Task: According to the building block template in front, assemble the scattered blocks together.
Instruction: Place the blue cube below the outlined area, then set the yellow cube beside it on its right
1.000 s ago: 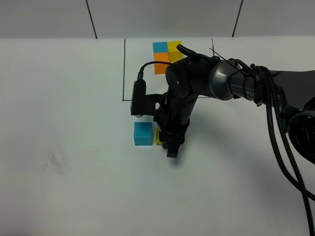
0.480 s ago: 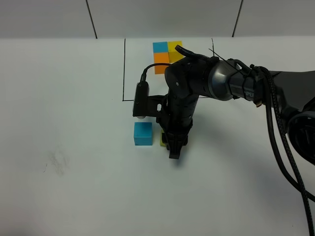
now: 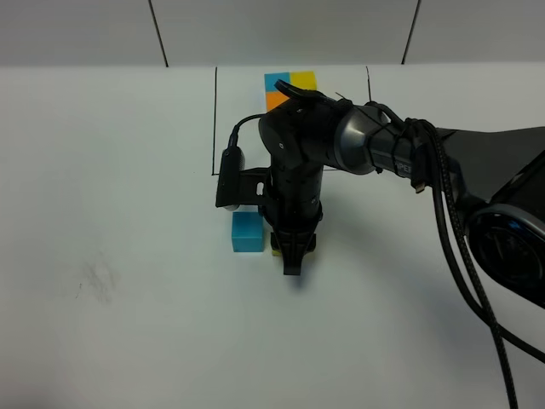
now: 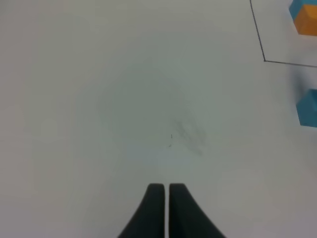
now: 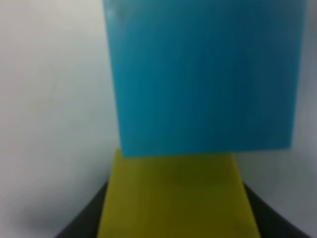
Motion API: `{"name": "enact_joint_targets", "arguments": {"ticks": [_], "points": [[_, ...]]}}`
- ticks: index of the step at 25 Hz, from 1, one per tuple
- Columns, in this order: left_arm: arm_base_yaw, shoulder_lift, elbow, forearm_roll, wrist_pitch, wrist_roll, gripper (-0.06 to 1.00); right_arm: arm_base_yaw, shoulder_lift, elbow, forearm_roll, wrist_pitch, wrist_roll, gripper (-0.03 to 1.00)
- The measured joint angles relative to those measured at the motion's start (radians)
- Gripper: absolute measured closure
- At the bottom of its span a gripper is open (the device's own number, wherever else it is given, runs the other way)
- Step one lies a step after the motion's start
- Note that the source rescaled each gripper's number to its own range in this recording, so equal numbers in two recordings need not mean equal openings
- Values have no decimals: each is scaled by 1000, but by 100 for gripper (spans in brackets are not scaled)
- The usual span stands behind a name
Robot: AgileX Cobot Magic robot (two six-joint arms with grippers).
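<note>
My right gripper (image 3: 290, 256) points down at the table's middle, shut on the yellow block (image 3: 276, 250). In the right wrist view the yellow block (image 5: 173, 193) sits between the dark fingers (image 5: 81, 223), its far face just short of the blue block (image 5: 203, 74). The blue block (image 3: 247, 232) rests on the table just left of the gripper. The template (image 3: 289, 82) lies at the back inside a thin black frame, partly hidden by the arm. My left gripper (image 4: 166, 187) is shut and empty over bare table, with the blue block (image 4: 308, 106) at that view's edge.
The black frame line (image 3: 215, 119) runs from the back edge toward the blue block. A faint smudge (image 3: 98, 281) marks the white table at the left. The right arm and its cables (image 3: 460, 239) stretch in from the right.
The right arm has shifted left with the yellow block, bringing it closer to the blue block and covering more of the template. The left gripper stays shut.
</note>
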Motion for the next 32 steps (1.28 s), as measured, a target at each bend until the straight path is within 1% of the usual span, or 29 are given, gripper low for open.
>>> {"name": "enact_joint_targets", "arguments": {"ticks": [2,6,15,22,32], "points": [[0,0,0,2,0,0,94,12,20,-39,0,24,7,44],[0,0,0,14,0,0,94,33,40,-76,-18,31,18,44],[0,0,0,22,0,-1,94,46,41,-82,-31,36,54,44],[0,0,0,23,0,-1,94,48,42,-82,-58,48,56,44],[0,0,0,23,0,-1,94,48,42,-82,-60,47,59,44]]}}
